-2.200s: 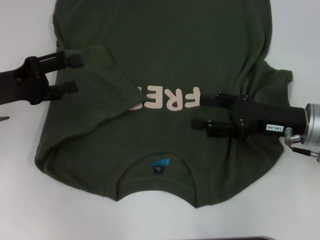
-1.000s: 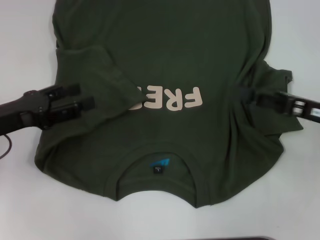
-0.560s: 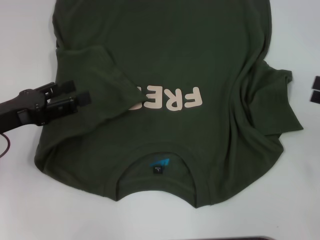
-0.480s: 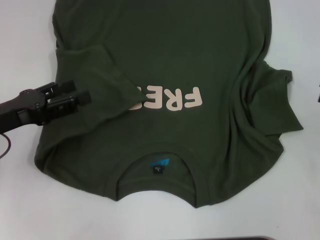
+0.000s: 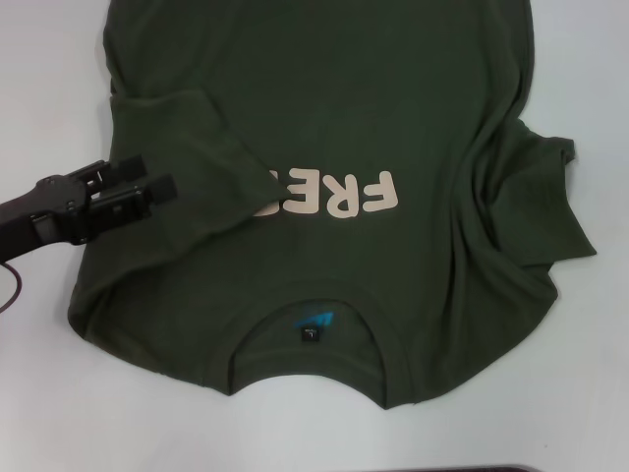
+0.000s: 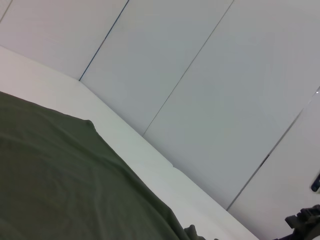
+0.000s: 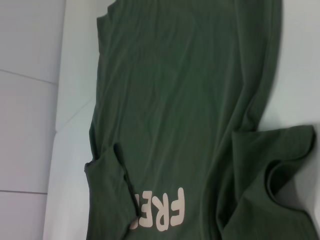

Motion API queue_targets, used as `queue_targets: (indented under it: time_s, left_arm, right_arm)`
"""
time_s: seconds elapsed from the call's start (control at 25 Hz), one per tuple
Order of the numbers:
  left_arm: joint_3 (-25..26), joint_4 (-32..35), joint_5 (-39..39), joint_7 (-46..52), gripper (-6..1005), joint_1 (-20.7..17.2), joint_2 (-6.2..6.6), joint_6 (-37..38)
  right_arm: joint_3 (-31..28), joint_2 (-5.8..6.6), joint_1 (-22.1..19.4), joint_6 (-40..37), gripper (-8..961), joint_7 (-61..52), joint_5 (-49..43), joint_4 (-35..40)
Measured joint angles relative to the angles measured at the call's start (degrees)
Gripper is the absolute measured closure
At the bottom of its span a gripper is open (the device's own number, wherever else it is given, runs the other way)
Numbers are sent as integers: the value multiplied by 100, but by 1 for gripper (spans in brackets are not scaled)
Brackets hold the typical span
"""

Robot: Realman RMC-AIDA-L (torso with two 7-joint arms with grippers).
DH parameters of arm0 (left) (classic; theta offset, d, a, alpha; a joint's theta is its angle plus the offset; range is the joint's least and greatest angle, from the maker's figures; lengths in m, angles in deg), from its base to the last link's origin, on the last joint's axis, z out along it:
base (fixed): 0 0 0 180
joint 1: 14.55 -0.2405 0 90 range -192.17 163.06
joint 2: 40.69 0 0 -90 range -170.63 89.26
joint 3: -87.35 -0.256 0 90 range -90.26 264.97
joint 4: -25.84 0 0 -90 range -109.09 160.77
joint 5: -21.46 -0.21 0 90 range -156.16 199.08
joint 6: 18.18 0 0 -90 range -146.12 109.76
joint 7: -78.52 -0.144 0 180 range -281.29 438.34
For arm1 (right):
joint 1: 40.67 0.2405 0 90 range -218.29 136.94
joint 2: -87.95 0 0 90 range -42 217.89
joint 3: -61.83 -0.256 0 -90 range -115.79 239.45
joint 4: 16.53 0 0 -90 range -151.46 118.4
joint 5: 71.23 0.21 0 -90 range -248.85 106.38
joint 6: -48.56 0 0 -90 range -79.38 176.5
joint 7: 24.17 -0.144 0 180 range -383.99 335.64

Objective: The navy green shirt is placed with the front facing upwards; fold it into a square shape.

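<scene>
The navy green shirt (image 5: 334, 128) lay face up, collar toward the tabletop's near edge, its length running near to far. The left gripper (image 5: 147, 184) — fingers apart, empty — hovered over its left side; the right arm was out of view, so the left was nearer.

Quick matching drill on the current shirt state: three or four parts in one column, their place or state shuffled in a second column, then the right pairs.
Things:
1. left sleeve
2. right sleeve
3. neck label
4. left gripper

States:
A. inside the collar, nearest the robot
B. open, over the shirt's left edge
C. folded inward, covering the lettering's end
D. sticking out sideways, rumpled

Pairs: 1-C, 2-D, 3-A, 4-B
</scene>
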Motion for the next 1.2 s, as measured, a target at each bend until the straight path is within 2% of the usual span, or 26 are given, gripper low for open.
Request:
queue_targets:
  time_s: [0.2,0.48,0.92,1.2]
  left_arm:
    - [3,1,33,7,140,0,0,9]
    - [3,2,64,9,140,7,0,10]
    - [11,3,121,3,140,38,0,-17]
    - [21,2,133,-7,139,38,0,-126]
  right_arm:
    - [-28,48,306,20,59,-467,-385,21]
    - [-44,-44,503,495,58,-661,-671,26]
    - [-7,-397,589,1113,58,-635,-696,-26]
    - [26,-522,653,1210,58,-641,-779,-35]
